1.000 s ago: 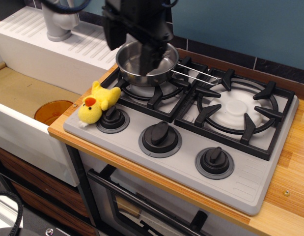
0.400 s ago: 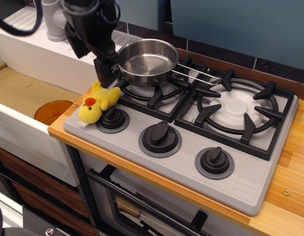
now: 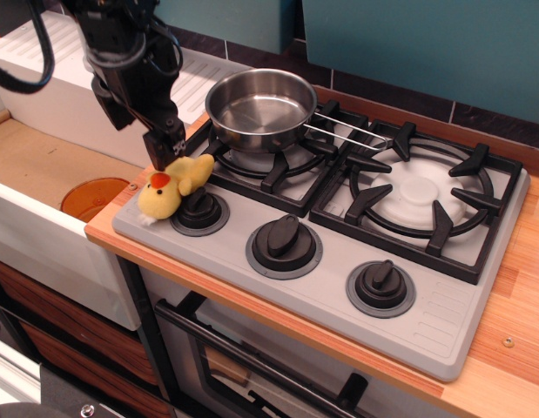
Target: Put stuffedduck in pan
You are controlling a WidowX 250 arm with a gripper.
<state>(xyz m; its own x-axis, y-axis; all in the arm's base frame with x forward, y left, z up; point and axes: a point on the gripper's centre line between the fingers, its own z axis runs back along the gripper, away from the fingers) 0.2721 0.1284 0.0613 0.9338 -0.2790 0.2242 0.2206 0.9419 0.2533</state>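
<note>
So far nothing of the placing is done: the stuffedduck [image 3: 171, 186] is seen lying on its side at the front left corner of the stove top [image 3: 443, 326], against the leftmost knob [image 3: 199, 211], and it has not been lifted. The gripper [image 3: 163, 144] is held just above the duck near the beak, its dark tip close to or touching the plush; whether the jaws are parted or closed cannot be told from this view. The pan [image 3: 260, 108] is seen empty on the rear left burner, its thin wire handle pointing right, near the duck but apart from it. Grasping, lifting and carrying to the pan are judged to remain. Beyond the stove a wooden counter [image 3: 513, 287] is seen, a sink [image 3: 43, 165] with an orange disc [image 3: 93, 197] at the left, and a teal wall behind.
</note>
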